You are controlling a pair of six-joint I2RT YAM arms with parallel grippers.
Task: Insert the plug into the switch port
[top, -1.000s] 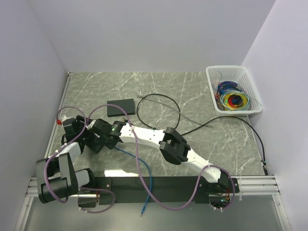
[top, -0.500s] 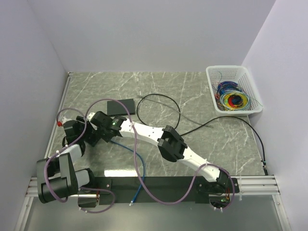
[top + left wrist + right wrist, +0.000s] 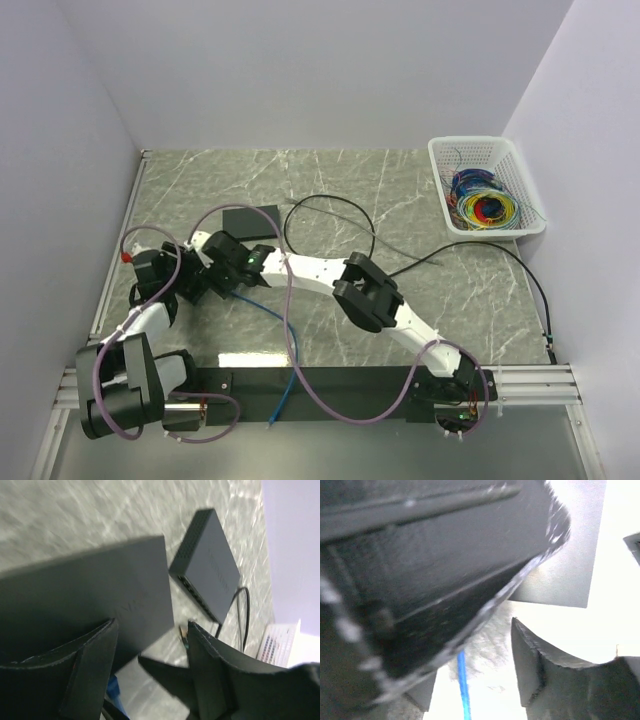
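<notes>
The black switch point(image 3: 250, 221) lies flat on the marble table; in the left wrist view point(image 3: 206, 565) its port side faces my gripper. The blue cable point(image 3: 283, 352) runs from the grippers to the table's near edge. My left gripper point(image 3: 188, 281) is open, its jaws wide apart point(image 3: 150, 667). The plug's clear tip point(image 3: 184, 635) shows beside its right finger point(image 3: 210, 670). My right gripper point(image 3: 216, 268) is close against the left one, a second black box filling much of the left wrist view. In the right wrist view its jaws point(image 3: 475, 680) stand apart with the blue cable point(image 3: 464, 685) between them.
A black cable point(image 3: 340, 225) loops from the switch across the table to the right edge. A white basket point(image 3: 485, 187) of coloured wires stands at the back right. Purple hoses point(image 3: 290, 340) trail from both arms. White walls close the left, back and right sides.
My right arm has swung further left and back toward the switch, and the left gripper hardly moved. The blue cable's near end slid left at first, then stayed.
</notes>
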